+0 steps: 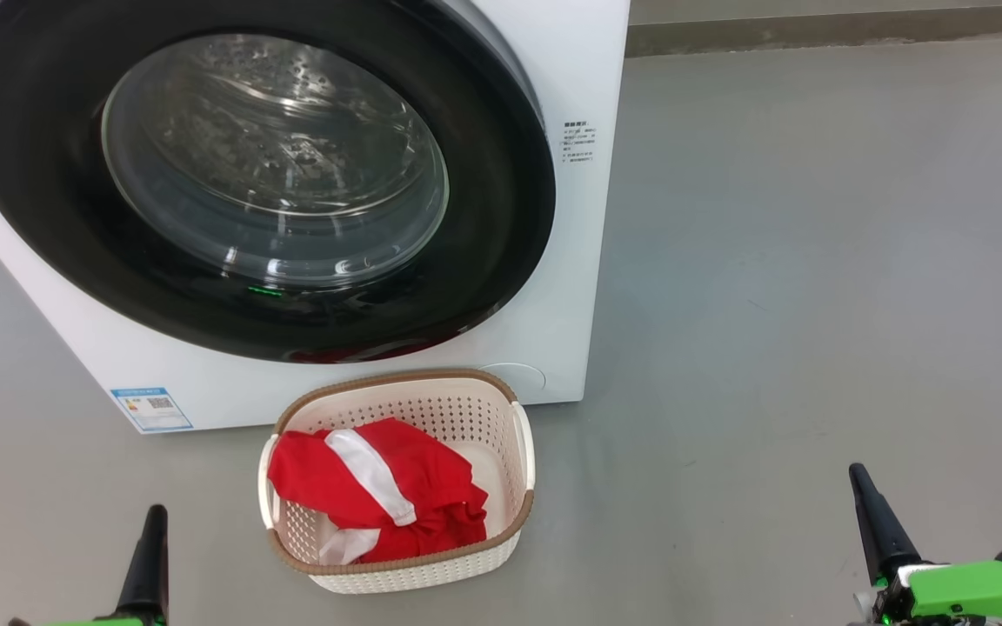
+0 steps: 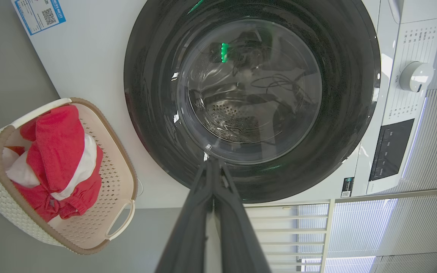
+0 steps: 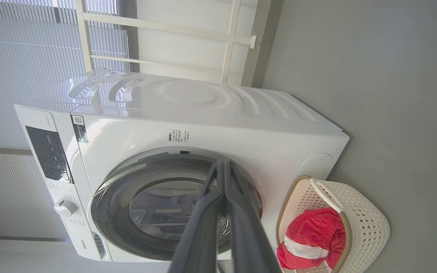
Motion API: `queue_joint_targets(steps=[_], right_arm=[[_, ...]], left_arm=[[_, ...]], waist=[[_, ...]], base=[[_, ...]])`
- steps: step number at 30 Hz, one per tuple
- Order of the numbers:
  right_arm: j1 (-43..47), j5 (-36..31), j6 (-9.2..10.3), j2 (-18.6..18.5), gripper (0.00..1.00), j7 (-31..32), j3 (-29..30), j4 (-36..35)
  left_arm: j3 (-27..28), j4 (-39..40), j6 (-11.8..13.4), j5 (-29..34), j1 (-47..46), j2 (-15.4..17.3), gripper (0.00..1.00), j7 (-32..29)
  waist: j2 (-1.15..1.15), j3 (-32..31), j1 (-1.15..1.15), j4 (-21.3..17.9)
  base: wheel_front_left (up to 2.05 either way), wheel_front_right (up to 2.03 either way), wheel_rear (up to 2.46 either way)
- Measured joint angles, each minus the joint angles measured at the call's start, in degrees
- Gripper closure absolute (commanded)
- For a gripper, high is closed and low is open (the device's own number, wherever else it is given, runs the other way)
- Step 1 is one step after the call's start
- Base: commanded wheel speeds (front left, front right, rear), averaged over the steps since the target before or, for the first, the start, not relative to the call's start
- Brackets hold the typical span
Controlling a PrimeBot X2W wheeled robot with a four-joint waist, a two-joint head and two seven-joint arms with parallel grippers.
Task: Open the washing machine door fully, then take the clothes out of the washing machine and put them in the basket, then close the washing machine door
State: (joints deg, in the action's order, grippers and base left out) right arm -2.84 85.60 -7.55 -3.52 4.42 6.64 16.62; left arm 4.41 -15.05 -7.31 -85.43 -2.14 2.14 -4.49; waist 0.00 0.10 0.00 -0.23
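The washing machine door (image 1: 257, 183) looks shut and lies nearer the left hand (image 2: 212, 163) than the right hand (image 3: 224, 163); both are pinched together, empty.

Left gripper (image 2: 212, 163): two long dark grey matte fingers (image 2: 188, 231), tapering to a fine tip. Right gripper (image 1: 858, 476): same black taper, bright green moulded plastic housing (image 1: 979, 587) at base.

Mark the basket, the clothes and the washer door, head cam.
basket (image 1: 449, 417): head view, far perforated wall.
clothes (image 1: 436, 482): head view, red fabric right of the white stripe.
washing machine door (image 1: 275, 165): head view, centre of the glass window.
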Motion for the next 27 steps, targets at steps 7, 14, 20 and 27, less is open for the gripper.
queue_joint_targets(steps=[7, 14, 20, 27], right_arm=[[-1.0, 3.8, 0.00, 0.4, 1.00, 1.1, 0.6, -0.5], [-1.0, 6.3, 0.00, 0.8, 1.00, 1.6, 1.2, -0.8], [-1.0, 6.3, 0.00, 0.8, 1.00, 1.6, 1.2, -0.9], [-1.0, 6.3, 0.00, 0.8, 1.00, 1.6, 1.3, -0.9]], left_arm=[[0.1, -0.1, 0.0, -3.9, -0.9, -0.1, 1.00, -1.1], [0.2, -0.1, 0.0, -6.5, -1.8, -0.2, 1.00, -1.6], [0.2, -0.1, 0.0, -6.5, -1.8, -0.2, 1.00, -1.6], [0.2, -0.1, 0.0, -6.5, -1.8, -0.2, 1.00, -1.6]], waist=[[0.00, 0.1, 0.00, 0.1], [0.00, 0.1, 0.00, 0.2], [0.00, 0.1, 0.00, 0.2], [0.00, 0.1, 0.00, 0.2]], base=[[0.00, 0.00, 0.00], [0.00, 0.00, 0.00], [0.00, 0.00, 0.00], [0.00, 0.00, 0.00]])
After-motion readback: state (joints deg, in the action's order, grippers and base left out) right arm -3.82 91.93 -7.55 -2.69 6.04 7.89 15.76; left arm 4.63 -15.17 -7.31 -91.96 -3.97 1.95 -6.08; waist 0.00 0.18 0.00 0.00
